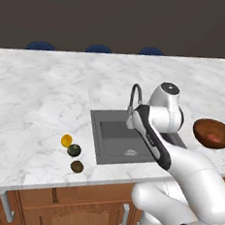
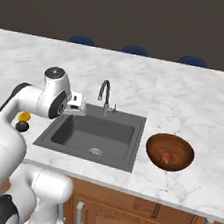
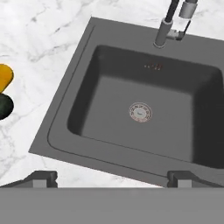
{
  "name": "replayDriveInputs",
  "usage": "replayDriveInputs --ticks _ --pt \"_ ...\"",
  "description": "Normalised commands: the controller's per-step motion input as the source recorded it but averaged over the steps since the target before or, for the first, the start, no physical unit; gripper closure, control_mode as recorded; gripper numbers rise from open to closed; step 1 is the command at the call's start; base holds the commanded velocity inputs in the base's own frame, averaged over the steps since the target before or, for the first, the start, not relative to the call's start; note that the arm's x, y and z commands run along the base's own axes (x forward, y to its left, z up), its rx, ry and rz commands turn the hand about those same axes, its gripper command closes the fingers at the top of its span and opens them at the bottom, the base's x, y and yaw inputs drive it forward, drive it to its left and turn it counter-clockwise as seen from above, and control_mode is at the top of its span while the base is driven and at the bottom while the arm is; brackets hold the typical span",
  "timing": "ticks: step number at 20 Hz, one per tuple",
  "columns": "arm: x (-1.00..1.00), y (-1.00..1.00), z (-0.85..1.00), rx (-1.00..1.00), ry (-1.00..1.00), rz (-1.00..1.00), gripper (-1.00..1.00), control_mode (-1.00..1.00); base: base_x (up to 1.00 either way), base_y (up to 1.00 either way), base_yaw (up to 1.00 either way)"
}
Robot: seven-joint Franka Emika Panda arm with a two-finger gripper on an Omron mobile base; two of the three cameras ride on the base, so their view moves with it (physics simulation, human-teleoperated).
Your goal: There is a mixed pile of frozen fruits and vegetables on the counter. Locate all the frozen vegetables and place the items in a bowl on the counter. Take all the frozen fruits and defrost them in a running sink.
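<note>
My gripper [image 3: 113,179] hangs open over the near left part of the dark grey sink [image 3: 140,109], with nothing between its fingertips [image 3: 41,178]. It is seen from the side in the right base view [image 2: 79,110], above the sink's left rim. Left of the sink on the white marble counter [image 1: 38,92] lie a yellow-orange ball [image 1: 66,140], a dark green ball [image 1: 74,150] and an olive-brown ball [image 1: 77,166]. The wooden bowl [image 2: 180,144] stands right of the sink with the red-orange piece [image 2: 166,157] lying inside it.
A tall curved dark faucet [image 2: 104,95] rises at the sink's back rim, close to my hand. No water shows at the round drain [image 3: 140,112]. Blue chair backs [image 1: 97,48] line the counter's far edge. Brown cabinet fronts [image 1: 76,208] run below the near edge.
</note>
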Motion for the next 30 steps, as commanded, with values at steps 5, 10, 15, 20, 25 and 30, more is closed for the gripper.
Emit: replayDriveInputs --ticks 5,10,15,20,25,30 --pt "0.19 0.89 -0.22 -0.01 0.24 0.06 -1.0 -1.0 0.0 0.0 0.0" --pt "0.26 0.92 -0.2 0.0 0.28 0.05 -1.0 -1.0 0.0 0.0 0.0" --pt "0.13 0.82 -0.17 0.0 0.28 0.05 -1.0 -1.0 0.0 0.0 0.0" --pt "0.0 0.39 -0.28 0.02 0.13 0.07 -1.0 -1.0 0.0 0.0 0.0" --pt "0.03 0.39 -0.5 0.0 -0.04 0.06 -1.0 -1.0 0.0 0.0 0.0" --pt "0.18 0.25 -0.31 -0.01 -0.08 0.02 -1.0 -1.0 0.0 0.0 0.0"
